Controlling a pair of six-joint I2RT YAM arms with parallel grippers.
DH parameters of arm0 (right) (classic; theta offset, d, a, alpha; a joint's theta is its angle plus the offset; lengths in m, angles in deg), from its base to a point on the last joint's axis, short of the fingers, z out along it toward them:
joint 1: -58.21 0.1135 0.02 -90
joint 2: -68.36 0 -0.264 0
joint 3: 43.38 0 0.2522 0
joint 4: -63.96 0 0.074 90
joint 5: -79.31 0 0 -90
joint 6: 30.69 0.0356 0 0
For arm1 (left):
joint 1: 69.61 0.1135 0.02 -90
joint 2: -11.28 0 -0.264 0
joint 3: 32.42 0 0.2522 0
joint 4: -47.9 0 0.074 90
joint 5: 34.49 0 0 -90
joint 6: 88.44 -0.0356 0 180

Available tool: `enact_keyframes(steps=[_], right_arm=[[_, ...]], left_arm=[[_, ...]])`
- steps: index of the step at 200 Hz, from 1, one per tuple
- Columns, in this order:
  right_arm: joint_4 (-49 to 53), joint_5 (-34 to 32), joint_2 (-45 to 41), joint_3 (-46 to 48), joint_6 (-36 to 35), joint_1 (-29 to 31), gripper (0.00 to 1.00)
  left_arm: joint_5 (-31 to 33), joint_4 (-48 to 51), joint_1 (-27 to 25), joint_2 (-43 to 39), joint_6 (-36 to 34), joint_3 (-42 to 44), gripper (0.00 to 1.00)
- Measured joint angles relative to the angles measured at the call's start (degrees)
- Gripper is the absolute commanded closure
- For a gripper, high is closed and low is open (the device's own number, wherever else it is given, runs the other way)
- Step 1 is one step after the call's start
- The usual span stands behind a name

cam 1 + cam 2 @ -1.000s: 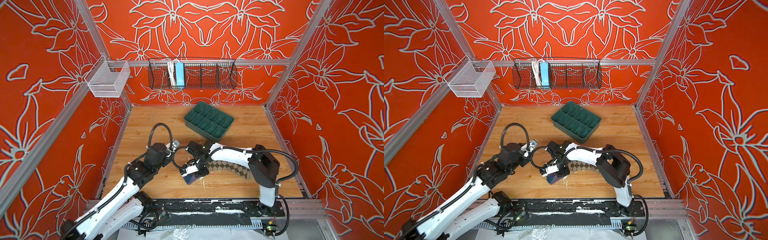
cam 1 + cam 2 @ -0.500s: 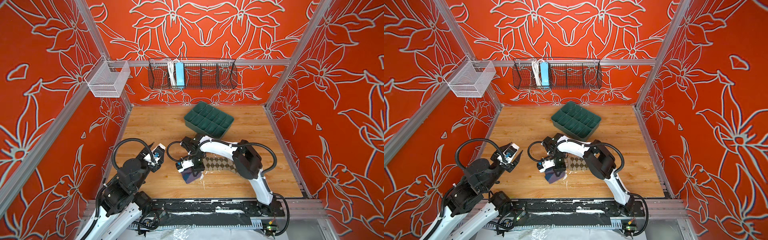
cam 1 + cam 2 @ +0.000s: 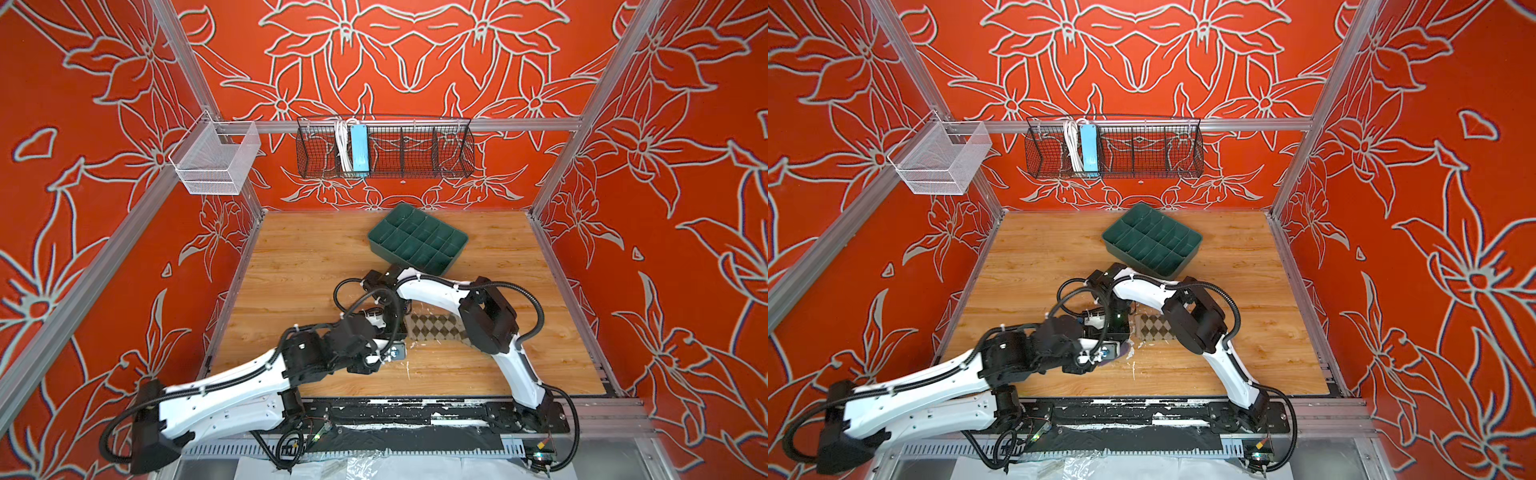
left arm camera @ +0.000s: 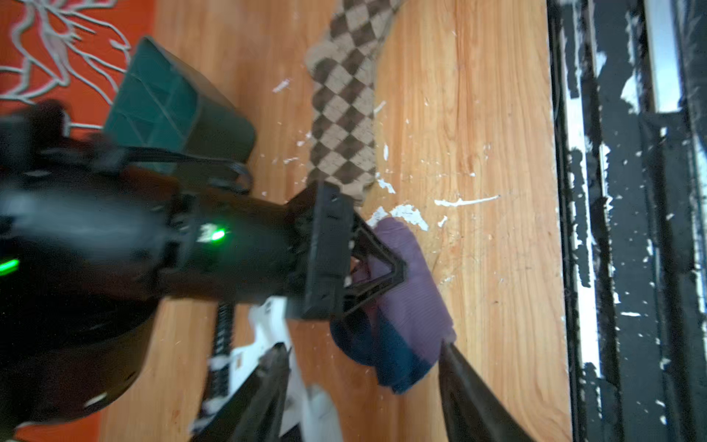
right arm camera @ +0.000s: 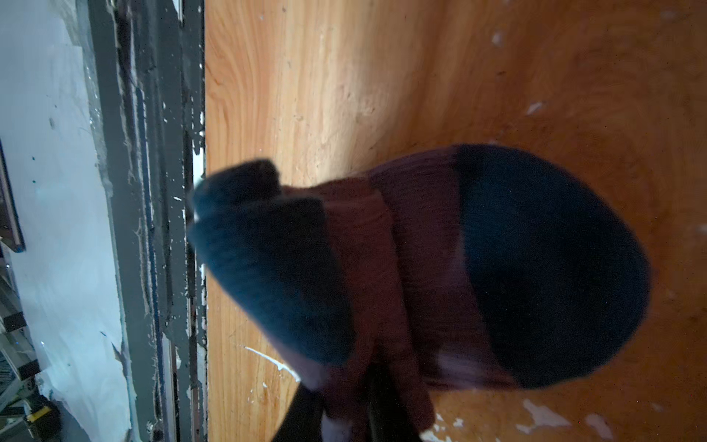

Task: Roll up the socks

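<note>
The purple ribbed sock (image 4: 409,291) with blue toe and heel lies bunched and partly rolled on the wooden floor near the front edge; it fills the right wrist view (image 5: 421,268). My right gripper (image 5: 344,413) is shut on its purple fabric, as the left wrist view also shows (image 4: 382,271). My left gripper (image 4: 363,363) is open, and its fingers are well above the sock. The argyle sock (image 3: 436,328) (image 3: 1152,326) lies flat just beyond (image 4: 344,126). In both top views the two grippers meet over the purple sock (image 3: 392,345) (image 3: 1111,345), which they mostly hide.
A green divided tray (image 3: 399,255) (image 3: 1129,255) stands behind the right arm. A black wire basket (image 3: 384,149) and a white mesh basket (image 3: 216,162) hang on the back rail. The black front rail (image 3: 415,411) runs close to the socks. White flecks dot the floor.
The left arm pulled back to the left half a second ago and has now swung in again to the purple sock. The right gripper has kept hold of the sock.
</note>
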Motion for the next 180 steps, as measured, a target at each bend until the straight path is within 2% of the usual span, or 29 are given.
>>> enact_keyframes(steps=[24, 55, 90, 146, 164, 180], right_arm=[[-0.66, 1.33, 0.31, -0.02, 0.63, -0.83, 0.8], [-1.14, 1.42, 0.31, -0.02, 1.01, -1.2, 0.8], [-3.52, 2.75, -0.17, 1.4, 1.27, -1.97, 0.8], [-6.03, 3.67, -1.79, 4.09, 1.22, -2.32, 0.79], [-7.34, 4.13, -2.58, 5.42, 1.22, -2.73, 0.79], [-9.09, 4.72, -3.63, 7.17, 1.33, -3.13, 0.79]], left_arm=[[6.16, -0.28, -4.35, 10.71, 6.32, -1.73, 0.45], [14.14, 2.21, -6.21, 21.05, 16.2, -5.6, 0.47], [19.26, 4.61, -6.56, 24.06, 23.71, -6.47, 0.45], [22.82, 4.46, -6.51, 28.35, 31.28, -4.81, 0.45], [23.06, 4.2, -6.58, 30.03, 31.82, -4.72, 0.5], [22.53, 3.85, -6.58, 31.47, 31.41, -4.94, 0.59]])
